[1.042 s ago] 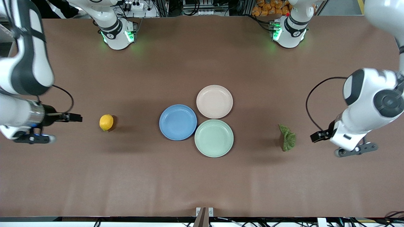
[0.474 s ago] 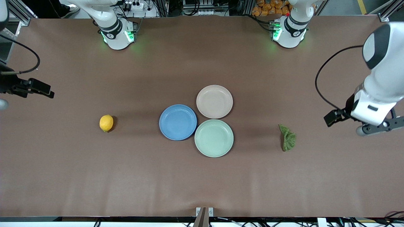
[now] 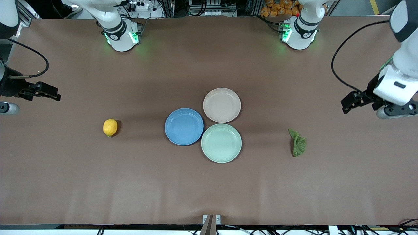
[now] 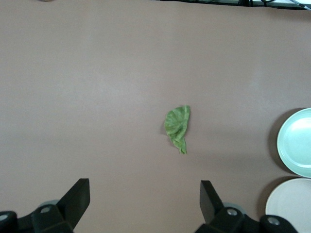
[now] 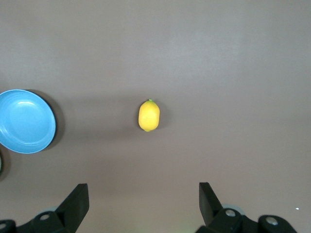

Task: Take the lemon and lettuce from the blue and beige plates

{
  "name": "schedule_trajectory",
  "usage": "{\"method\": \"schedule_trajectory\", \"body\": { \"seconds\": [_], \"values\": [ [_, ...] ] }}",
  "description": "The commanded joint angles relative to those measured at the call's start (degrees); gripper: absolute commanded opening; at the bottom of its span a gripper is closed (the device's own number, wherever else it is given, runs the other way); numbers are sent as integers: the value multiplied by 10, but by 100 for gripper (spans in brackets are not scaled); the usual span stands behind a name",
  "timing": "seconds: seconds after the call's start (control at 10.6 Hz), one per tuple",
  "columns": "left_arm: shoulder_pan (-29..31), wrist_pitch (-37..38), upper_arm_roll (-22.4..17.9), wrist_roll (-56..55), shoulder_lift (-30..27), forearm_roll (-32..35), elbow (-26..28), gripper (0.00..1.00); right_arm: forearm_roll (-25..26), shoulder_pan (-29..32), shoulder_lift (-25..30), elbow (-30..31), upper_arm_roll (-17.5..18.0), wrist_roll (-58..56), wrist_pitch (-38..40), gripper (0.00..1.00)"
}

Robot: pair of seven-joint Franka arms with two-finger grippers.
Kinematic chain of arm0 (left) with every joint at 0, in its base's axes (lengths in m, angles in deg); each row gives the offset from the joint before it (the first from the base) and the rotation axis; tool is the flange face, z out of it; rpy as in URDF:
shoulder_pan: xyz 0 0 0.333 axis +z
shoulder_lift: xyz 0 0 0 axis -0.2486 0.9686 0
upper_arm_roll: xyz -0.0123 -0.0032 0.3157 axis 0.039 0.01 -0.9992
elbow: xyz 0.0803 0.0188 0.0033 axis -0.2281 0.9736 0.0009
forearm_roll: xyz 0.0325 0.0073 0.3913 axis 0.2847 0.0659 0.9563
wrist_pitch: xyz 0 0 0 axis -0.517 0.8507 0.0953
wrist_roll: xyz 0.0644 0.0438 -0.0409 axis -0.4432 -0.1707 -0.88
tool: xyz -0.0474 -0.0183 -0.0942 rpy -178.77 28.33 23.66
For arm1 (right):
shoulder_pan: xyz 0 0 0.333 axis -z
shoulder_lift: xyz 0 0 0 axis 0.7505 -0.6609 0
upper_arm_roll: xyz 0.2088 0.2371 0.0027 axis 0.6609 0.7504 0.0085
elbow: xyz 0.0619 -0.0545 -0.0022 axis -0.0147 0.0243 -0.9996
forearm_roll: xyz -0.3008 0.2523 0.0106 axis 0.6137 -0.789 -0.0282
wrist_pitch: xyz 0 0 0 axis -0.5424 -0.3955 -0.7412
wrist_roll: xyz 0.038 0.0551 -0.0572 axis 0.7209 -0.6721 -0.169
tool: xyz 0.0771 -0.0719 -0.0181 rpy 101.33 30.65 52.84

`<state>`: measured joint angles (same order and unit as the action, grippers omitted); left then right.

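The lemon (image 3: 110, 127) lies on the bare table toward the right arm's end, apart from the plates; it also shows in the right wrist view (image 5: 148, 115). The lettuce (image 3: 297, 142) lies on the table toward the left arm's end, also in the left wrist view (image 4: 178, 127). The blue plate (image 3: 184, 126) and the beige plate (image 3: 222, 105) stand empty mid-table. My right gripper (image 3: 8, 107) (image 5: 143, 189) is open and empty, high over the table's edge. My left gripper (image 3: 396, 111) (image 4: 145, 187) is open and empty, high over its end of the table.
A pale mint-green plate (image 3: 221, 143) stands empty, touching the blue and beige plates, nearer to the front camera than the beige one. The brown table (image 3: 209, 189) carries nothing else. The two arm bases stand along the table's edge farthest from the front camera.
Both arms have drawn away from the lemon and the lettuce, toward the table's ends and away from the front camera. The lemon, lettuce and plates have not moved.
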<state>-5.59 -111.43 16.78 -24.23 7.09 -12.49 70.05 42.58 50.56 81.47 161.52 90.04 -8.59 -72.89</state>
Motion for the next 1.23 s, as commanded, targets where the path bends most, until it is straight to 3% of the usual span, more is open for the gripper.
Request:
{"method": "schedule_trajectory", "body": {
  "seconds": [0.0,1.14],
  "values": [
    [-65,23,-73,16,-17,-19,2,100,17,-4,5,2,2,-4,-1,100],
    [-67,91,-88,47,-15,-74,-27,100,19,-1,2,-43,1,-6,10,100]
  ]
}}
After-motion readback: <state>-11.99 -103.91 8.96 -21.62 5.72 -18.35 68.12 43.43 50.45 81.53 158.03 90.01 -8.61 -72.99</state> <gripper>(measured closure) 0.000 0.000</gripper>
